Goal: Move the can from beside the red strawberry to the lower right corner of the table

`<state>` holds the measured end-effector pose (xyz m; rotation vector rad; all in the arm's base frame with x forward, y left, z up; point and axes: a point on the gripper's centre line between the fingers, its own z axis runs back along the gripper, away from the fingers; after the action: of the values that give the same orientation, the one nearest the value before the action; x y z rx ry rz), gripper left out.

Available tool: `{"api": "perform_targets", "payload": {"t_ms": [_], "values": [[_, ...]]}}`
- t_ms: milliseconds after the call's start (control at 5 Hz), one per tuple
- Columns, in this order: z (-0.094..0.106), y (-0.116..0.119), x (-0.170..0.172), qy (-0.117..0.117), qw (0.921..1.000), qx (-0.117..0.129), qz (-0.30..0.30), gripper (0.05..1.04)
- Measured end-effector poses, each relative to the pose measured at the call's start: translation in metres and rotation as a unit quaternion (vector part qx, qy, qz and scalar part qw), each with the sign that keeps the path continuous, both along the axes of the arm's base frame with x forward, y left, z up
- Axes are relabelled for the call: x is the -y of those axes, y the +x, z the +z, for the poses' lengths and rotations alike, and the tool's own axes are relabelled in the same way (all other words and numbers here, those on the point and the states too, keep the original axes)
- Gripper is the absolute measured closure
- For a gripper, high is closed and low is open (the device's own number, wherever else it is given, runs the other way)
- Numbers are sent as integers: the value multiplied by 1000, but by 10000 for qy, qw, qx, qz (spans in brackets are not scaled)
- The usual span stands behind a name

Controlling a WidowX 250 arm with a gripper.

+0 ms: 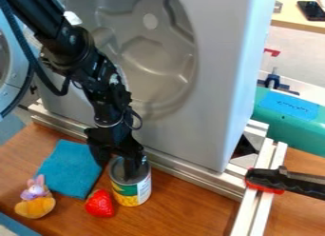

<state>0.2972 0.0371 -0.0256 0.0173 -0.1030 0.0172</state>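
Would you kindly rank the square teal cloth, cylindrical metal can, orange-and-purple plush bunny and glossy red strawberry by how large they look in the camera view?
Largest to smallest:
1. Teal cloth
2. Metal can
3. Plush bunny
4. Red strawberry

The brown wood-grain surface (187, 209) carries a teal folded cloth (68, 171), a small bunny-eared toy (36, 205) just beside its lower left corner, a shiny red strawberry (100, 204), an upright can (132, 195) with a yellow-and-green label right of the strawberry, and silver metal rails (181, 172) behind them.
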Motion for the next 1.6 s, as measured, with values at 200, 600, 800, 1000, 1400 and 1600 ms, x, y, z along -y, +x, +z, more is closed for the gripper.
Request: {"api": "perform_targets", "payload": {"t_ms": [200, 600, 800, 1000, 1400, 1600], "values": [[-3, 4, 6, -192, 9997, 38, -125, 82], [-7, 16, 44, -1139, 9932, -43, -227, 82], [-6, 6, 90, -1406, 9872, -318, -690, 83], [-8, -6, 116, -1517, 9827, -496, -942, 83], [10, -3, 117, -1277, 9875, -209, -895, 83], [47, -6, 96, -985, 9922, 320, -693, 83]]}}
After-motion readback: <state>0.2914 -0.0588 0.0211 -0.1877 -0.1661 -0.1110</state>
